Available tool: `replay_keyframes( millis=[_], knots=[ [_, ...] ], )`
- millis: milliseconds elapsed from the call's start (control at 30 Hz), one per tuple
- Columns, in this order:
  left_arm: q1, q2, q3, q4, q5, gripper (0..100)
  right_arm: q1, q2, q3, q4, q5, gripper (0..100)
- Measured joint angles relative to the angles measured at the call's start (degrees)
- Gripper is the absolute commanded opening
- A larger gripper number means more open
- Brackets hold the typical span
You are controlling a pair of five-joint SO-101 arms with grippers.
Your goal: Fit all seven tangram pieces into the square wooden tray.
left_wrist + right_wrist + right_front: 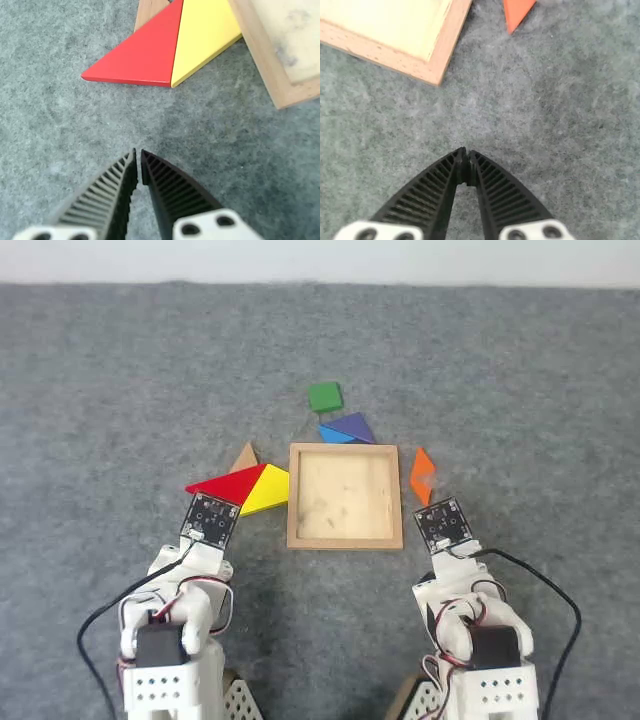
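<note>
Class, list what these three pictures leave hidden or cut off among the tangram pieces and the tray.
1. Left wrist view: the frame edge cuts off most of the plain wooden triangle and the tray.
2. Right wrist view: the frame edge cuts off the orange piece, leaving its tip.
3. High view: too small to tell whether the blue piece lies under the purple piece or beside it.

Picture edges cut off the orange piece point(518, 10) and wooden tray point(441, 50).
</note>
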Motion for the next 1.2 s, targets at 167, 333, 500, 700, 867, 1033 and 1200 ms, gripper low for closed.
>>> replay_keyframes(
  millis=[167, 333, 500, 700, 867, 1033, 1200],
  knots=[
    [0.0, 0.0, 0.0, 0.0, 0.0, 2, 0.0, 0.0, 0.0, 0.0, 0.0, 0.8],
    [0.0, 0.0, 0.0, 0.0, 0.0, 2, 0.0, 0.0, 0.0, 0.0, 0.0, 0.9],
    [0.0, 0.0, 0.0, 0.0, 0.0, 2, 0.0, 0.0, 0.0, 0.0, 0.0, 0.9],
    [0.0, 0.0, 0.0, 0.0, 0.0, 2, 0.0, 0.0, 0.0, -11.43, 1.23, 0.7],
    [0.0, 0.0, 0.0, 0.0, 0.0, 2, 0.18, 0.0, -1.67, -19.43, 4.66, 0.9],
    [0.0, 0.0, 0.0, 0.0, 0.0, 2, -1.14, 0.35, -9.93, -15.3, 4.75, 0.9],
    [0.0, 0.0, 0.0, 0.0, 0.0, 2, -3.08, 16.18, -19.08, -14.68, 3.43, 1.0]
  ],
)
